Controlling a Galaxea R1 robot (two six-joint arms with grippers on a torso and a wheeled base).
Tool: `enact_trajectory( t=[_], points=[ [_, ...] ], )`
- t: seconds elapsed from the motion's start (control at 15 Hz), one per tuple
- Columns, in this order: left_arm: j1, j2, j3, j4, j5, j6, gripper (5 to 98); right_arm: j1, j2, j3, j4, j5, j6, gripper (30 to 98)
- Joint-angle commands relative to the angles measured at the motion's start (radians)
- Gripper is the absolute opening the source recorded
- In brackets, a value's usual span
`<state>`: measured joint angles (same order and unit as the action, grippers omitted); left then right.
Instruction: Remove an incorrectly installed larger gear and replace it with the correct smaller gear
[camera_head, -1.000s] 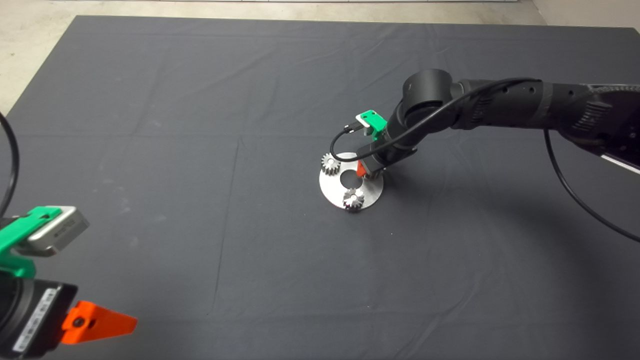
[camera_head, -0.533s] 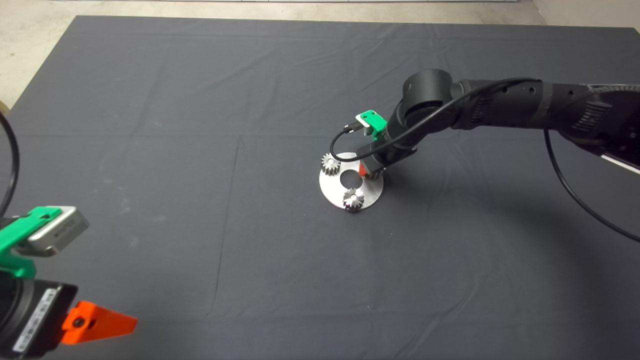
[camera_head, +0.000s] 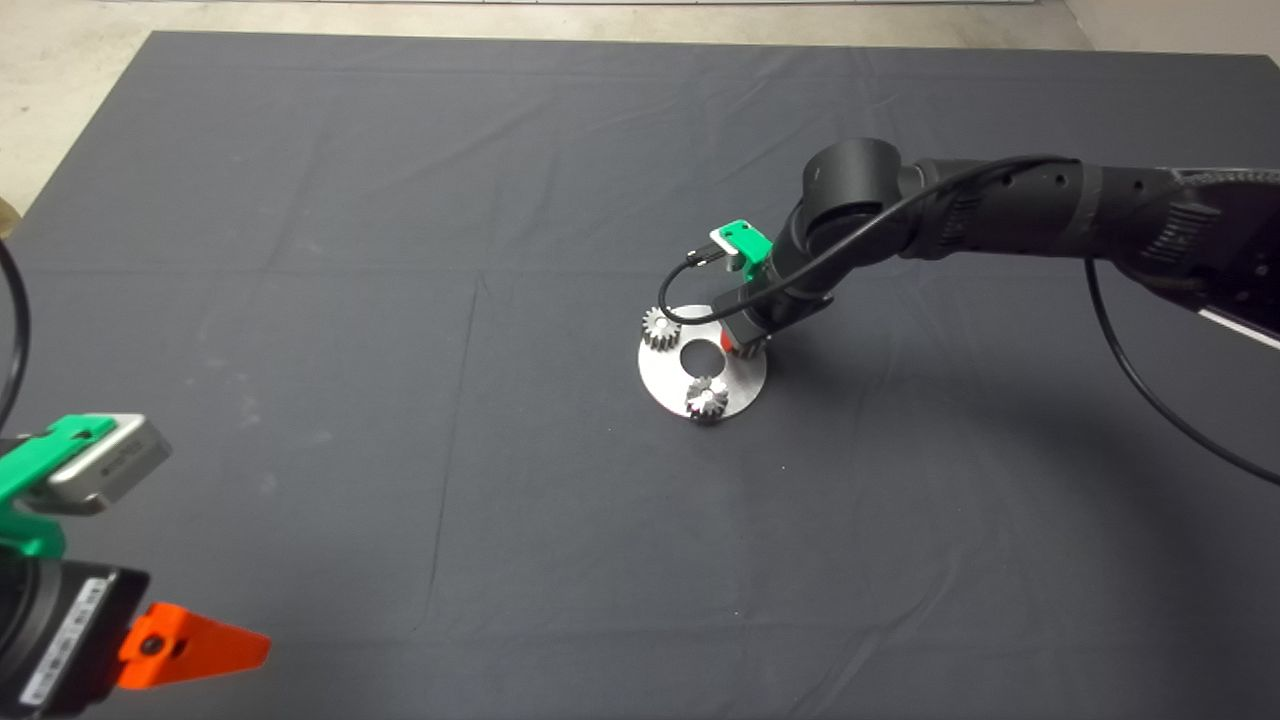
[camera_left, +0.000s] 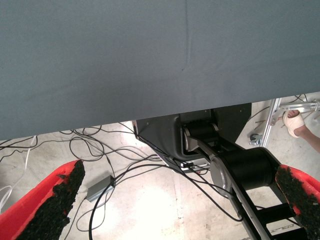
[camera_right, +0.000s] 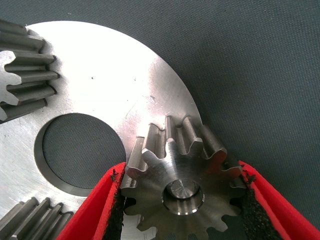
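Note:
My right gripper (camera_head: 738, 347) reaches down onto the far right side of a round steel plate (camera_head: 665, 385) with a central hole. In the right wrist view its fingers (camera_right: 100, 210) press both sides of the smaller gear (camera_right: 182, 190), silvery steel with glinting tooth edges. The gear sits upright on the plate (camera_right: 125, 75), overhanging its rim, and a shiny pin shows in its central hole. From above, the gripper hides this gear. The larger gear is out of view. My left gripper (camera_head: 190, 650) is parked open at the mat's lower left corner.
Two other small gears stand on the plate: a pale one (camera_head: 659, 327) at the far left and a dark one (camera_head: 707, 397) at the near edge. The left wrist view shows the mat's edge, floor cables, the robot base and a person's foot (camera_left: 295, 122).
The right gripper has closed its fingers on the gear, so less of its red finger shows from above. The parked left gripper has drifted a little toward the left.

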<state>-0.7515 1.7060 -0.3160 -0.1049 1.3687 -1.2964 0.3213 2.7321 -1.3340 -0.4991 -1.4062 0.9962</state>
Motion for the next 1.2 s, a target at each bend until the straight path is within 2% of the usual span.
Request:
enact_trajectory(
  t=[0.0,0.33,0.93,1.13],
  points=[
    [-0.009,-0.004,0.016,-0.015,0.006,0.000,98.1,0.021,0.010,0.006,-0.027,0.007,-0.001,51.4],
    [-0.009,-0.002,0.016,-0.015,0.006,0.000,98.1,0.022,0.039,-0.049,-0.027,0.004,0.004,50.4],
    [-0.009,-0.004,0.016,-0.013,0.006,0.000,98.1,0.036,0.053,-0.042,-0.021,-0.002,0.010,49.4],
    [-0.009,-0.004,0.016,-0.013,0.006,-0.001,98.1,0.056,0.050,-0.003,-0.019,-0.004,0.015,49.3]
  ],
)
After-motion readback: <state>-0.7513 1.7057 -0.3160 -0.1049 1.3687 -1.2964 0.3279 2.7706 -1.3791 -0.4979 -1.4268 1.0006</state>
